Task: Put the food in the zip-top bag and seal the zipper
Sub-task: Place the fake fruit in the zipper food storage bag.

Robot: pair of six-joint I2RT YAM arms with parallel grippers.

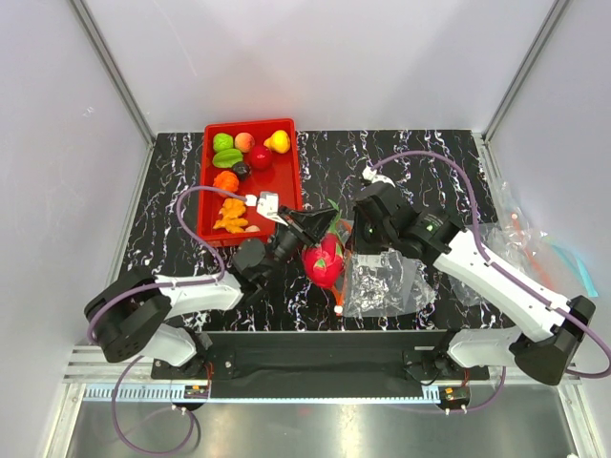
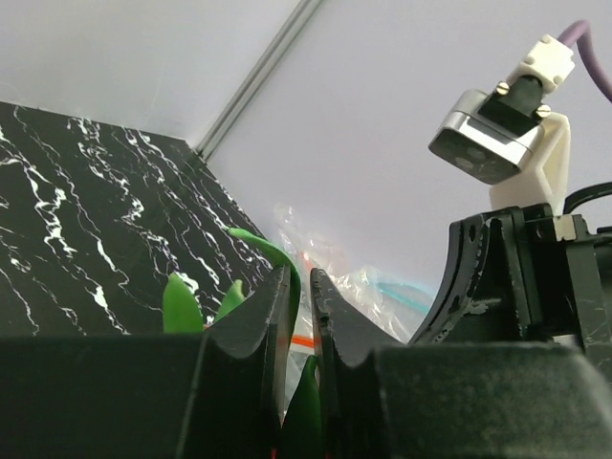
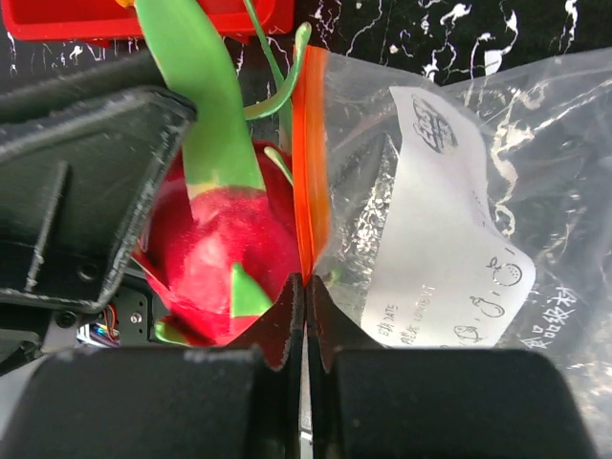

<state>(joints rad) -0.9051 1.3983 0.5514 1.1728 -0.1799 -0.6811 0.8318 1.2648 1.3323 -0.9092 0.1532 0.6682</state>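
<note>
Right tool (image 3: pixel 305 292) fingers fill the foot of the right wrist view, pressed together with no gap and pinching the lower end of the zipper (image 3: pixel 308 172). Their black bodies cut off whatever lies below the pinch, including the underside of the dragon fruit toy (image 3: pixel 225 249).

Left tool (image 2: pixel 302 296): fingers nearly together, clamped on a green leaf (image 2: pixel 304 411) of that toy. Its own wrist view shows only leaf tips and a scrap of clear film; the magenta body is hidden beneath the fingers.

Zip-top bag (image 3: pixel 535 191): lies crumpled on the bench (image 1: pixel 430 153), white label facing up, print partly readable. It spreads away from the zipper on the side opposite the toy.

Position of the toy: touching the zipper edge, just beside the right tool's pinch. Whether the mouth stands open, or any part of the toy is inside, cannot be told.

Overhead, the two tools sit close together above the toy and their fingertips are hard to separate.

Remaining food (image 1: pixel 239 153) sits in the red tray (image 1: pixel 286 181), well apart from the bag. A second, blue-tinted bag (image 1: pixel 520 239) lies at the bench's right edge, partly behind the right arm
</note>
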